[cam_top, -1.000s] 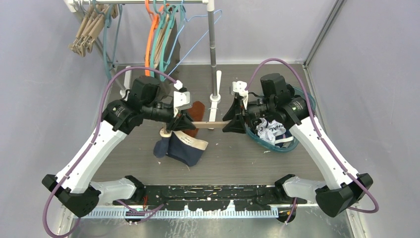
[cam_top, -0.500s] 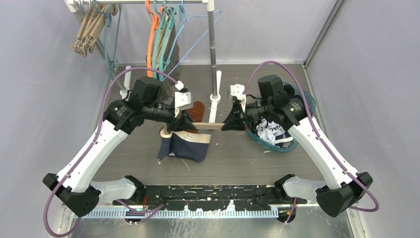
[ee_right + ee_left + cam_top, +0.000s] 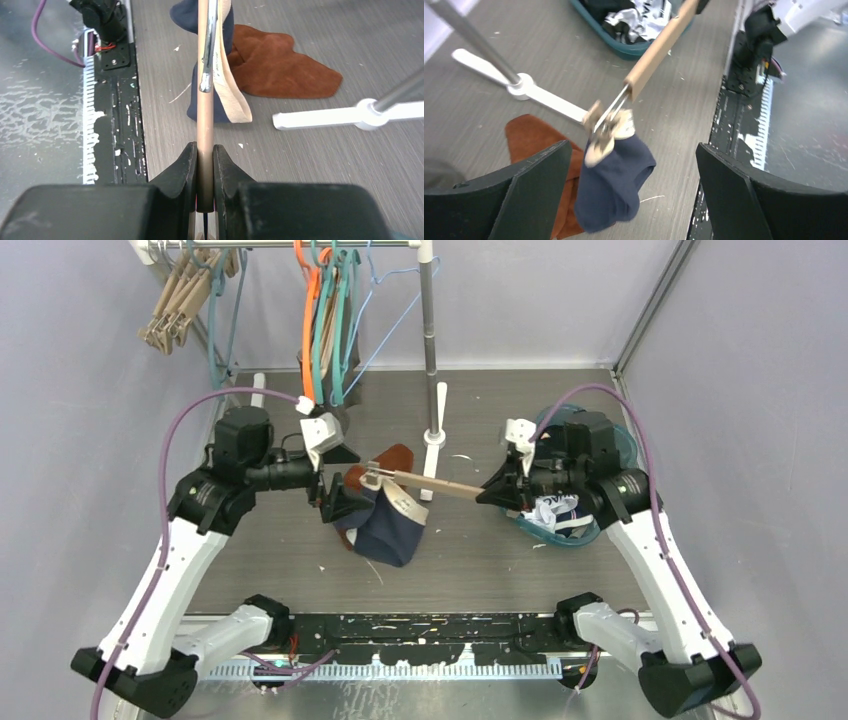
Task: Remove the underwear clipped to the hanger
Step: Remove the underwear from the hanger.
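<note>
Grey tbl (image 3: 480, 552), navy underwear (image 3: 390, 537) on hanger (image 3: 440, 485)

Mid-tabletop (image 3: 480, 560), between the two arms and raised off the surface: hanger (image 3: 435, 484), right end clamped between the right fingers (image 3: 185, 170), left end carrying a clip (image 3: 606, 127). Hanging below that clip: the underwear (image 3: 390, 535). Just behind the underwear, flat on the tabletop: towel-like cloth (image 3: 395, 457). Left of the clip, spread apart and touching nothing: left fingers (image 3: 534, 195). Behind the hanger's middle: rack post (image 3: 430, 340) on its foot (image 3: 433, 440). Hung at the back, left of the post: spare hangers (image 3: 325, 330), with another bunch (image 3: 180, 300) farther left. At right, under the right arm: tub (image 3: 575, 540) with crumpled cloth (image 3: 550, 510) inside.
</note>
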